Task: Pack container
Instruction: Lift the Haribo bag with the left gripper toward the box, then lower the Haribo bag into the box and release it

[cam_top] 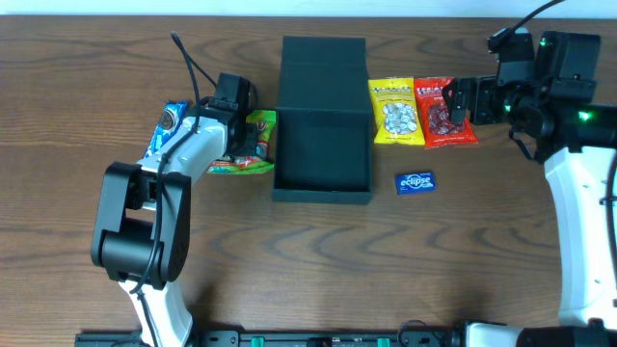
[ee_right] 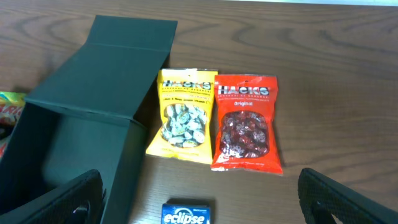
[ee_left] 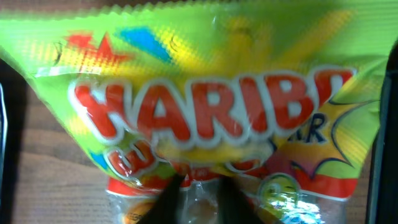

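Note:
The dark teal container [cam_top: 323, 183] stands open at the table's middle, its flap lid [cam_top: 323, 56] laid back; it also shows in the right wrist view [ee_right: 93, 93]. My left gripper [cam_top: 253, 135] sits just left of the container, shut on a green Haribo bag [cam_top: 258, 125]. That bag fills the left wrist view [ee_left: 205, 106], with the fingers [ee_left: 199, 199] pinching its clear lower part. My right gripper [cam_top: 455, 101] is open and empty, hovering above the red Hacks bag [cam_top: 449, 125]; its fingers [ee_right: 199, 180] are spread wide.
A yellow Hacks bag [cam_top: 396, 112] lies between the container and the red bag. A blue Eclipse pack [cam_top: 415, 181] lies right of the container's front. A blue snack packet [cam_top: 166, 130] lies at the far left under the left arm.

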Tool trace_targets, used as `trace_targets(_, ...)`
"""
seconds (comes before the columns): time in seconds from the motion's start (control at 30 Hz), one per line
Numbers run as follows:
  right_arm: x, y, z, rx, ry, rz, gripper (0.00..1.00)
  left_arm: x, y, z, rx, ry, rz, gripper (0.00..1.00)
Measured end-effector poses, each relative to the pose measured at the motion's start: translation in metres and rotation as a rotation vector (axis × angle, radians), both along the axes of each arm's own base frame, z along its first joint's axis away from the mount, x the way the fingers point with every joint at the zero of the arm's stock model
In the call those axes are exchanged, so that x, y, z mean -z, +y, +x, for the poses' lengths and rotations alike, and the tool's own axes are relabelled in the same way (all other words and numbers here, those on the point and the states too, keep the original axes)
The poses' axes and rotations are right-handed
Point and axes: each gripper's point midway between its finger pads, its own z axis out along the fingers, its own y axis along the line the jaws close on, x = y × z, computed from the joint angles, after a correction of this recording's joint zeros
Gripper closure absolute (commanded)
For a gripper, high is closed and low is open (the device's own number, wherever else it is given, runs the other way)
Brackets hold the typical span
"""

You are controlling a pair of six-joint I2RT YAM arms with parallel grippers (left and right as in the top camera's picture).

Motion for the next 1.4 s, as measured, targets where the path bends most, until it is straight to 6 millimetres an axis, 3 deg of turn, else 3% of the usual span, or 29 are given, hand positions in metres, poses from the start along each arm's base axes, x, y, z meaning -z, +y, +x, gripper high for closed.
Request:
trace_targets(0.2,0.000,0.000,0.000,0.000,0.001,0.000,0.01,-0.003,-0.001,0.001,-0.002,-0.007,-0.004,0.94)
trace_targets(0.37,-0.002,0.000,-0.004,0.001,0.005,0.000,0.01,-0.021,-0.002,0.003,0.001,-0.041,-0.018,0.94)
trace_targets(0.47,-0.013,0.001,-0.011,0.000,-0.022,-0.002,0.01,-0.055,-0.004,0.008,0.002,-0.120,-0.037,0.94)
trace_targets(0.63,-0.048,0.002,-0.029,0.000,-0.114,-0.009,0.01,-0.134,-0.012,0.011,0.020,-0.303,-0.082,0.94)
trace_targets(0.7,-0.057,0.003,-0.035,0.000,-0.140,-0.011,0.01,-0.160,-0.029,0.006,0.059,-0.360,-0.104,0.94)
trace_targets(0.77,-0.058,0.003,-0.038,0.001,-0.137,-0.009,0.01,-0.169,-0.047,0.000,0.100,-0.378,-0.118,0.94)
trace_targets(0.9,-0.052,0.003,-0.042,0.011,-0.101,0.003,0.01,-0.164,-0.092,-0.025,0.182,-0.333,-0.156,0.94)
trace_targets(1.03,-0.047,0.004,-0.046,0.013,-0.076,0.007,0.01,-0.154,-0.121,-0.051,0.165,-0.256,-0.206,0.94)
trace_targets(1.23,-0.046,0.004,-0.048,0.014,-0.066,0.008,0.01,-0.126,-0.142,-0.063,0.101,-0.165,-0.232,0.94)
trace_targets(1.4,-0.045,0.004,-0.049,0.014,-0.063,0.008,0.01,-0.108,-0.148,-0.058,0.052,-0.139,-0.242,0.94)
